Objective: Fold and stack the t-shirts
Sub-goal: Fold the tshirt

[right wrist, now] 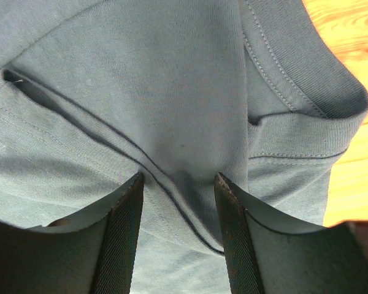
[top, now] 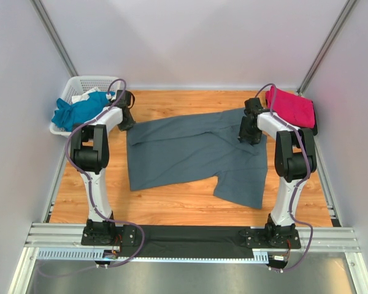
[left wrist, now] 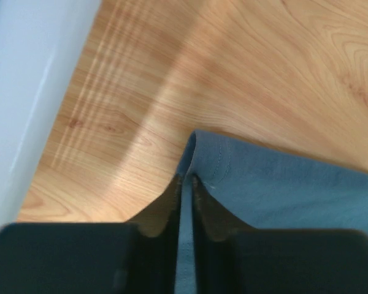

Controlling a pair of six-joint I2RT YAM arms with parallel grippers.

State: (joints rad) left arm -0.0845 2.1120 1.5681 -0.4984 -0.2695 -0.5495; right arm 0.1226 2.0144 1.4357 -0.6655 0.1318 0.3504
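Note:
A large slate-grey t-shirt (top: 190, 153) lies spread across the middle of the wooden table. My left gripper (top: 126, 120) is at its far left corner. In the left wrist view the gripper (left wrist: 186, 179) is shut on a thin fold of the grey t-shirt's edge (left wrist: 282, 190). My right gripper (top: 250, 131) is at the shirt's far right part, near the collar (right wrist: 294, 67). Its jaws (right wrist: 179, 179) stand open, pressed onto the grey cloth (right wrist: 141, 79), with a wrinkle lying between them. A magenta-pink t-shirt (top: 291, 105) lies at the far right. A teal-blue one (top: 80, 110) hangs out of the basket.
A white lattice basket (top: 91, 80) stands at the far left corner, close beside my left arm. White walls enclose the table on the left, back and right. A metal rail (top: 190, 236) carries the arm bases along the near edge.

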